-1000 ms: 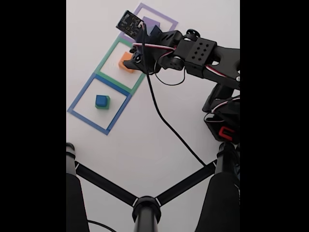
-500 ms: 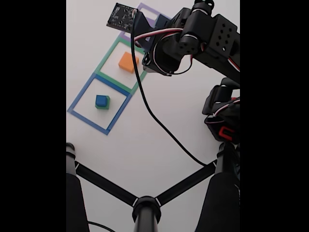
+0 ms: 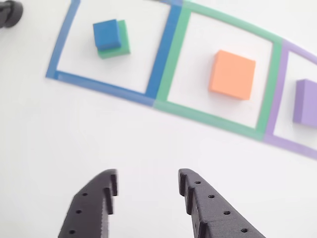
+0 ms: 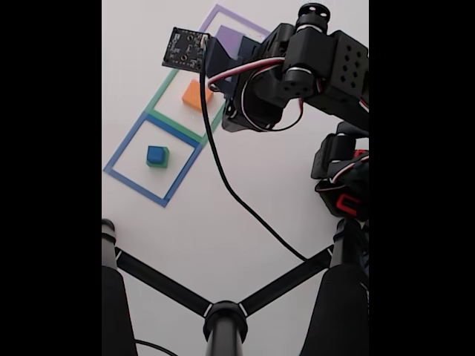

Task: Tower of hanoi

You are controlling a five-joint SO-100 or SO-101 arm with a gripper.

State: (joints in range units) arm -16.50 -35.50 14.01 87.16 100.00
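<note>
In the other view my gripper (image 3: 147,182) hangs open over bare white table, with nothing between its black fingers (image 3: 101,198). Beyond it, the small blue cube (image 3: 106,33) sits on the green block (image 3: 125,43) inside the blue tape outline. The orange block (image 3: 232,74) lies alone in the green outline. The purple block (image 3: 307,101) is cut off by the right edge, inside the purple outline. In the fixed view the blue cube (image 4: 156,153) tops the green block (image 4: 158,163). There my arm (image 4: 297,74) covers part of the orange block (image 4: 194,94) and the purple block (image 4: 229,35).
Three tape squares run in a row: blue (image 3: 161,59), green (image 3: 267,89), purple (image 3: 278,99). A black cable (image 4: 230,189) trails across the table in the fixed view. Black stand legs (image 4: 223,311) cross the bottom. A black knob (image 3: 9,13) sits at the other view's top left.
The arm has lifted from low over the orange block and drawn back, then eased slightly toward it again. No block has moved.
</note>
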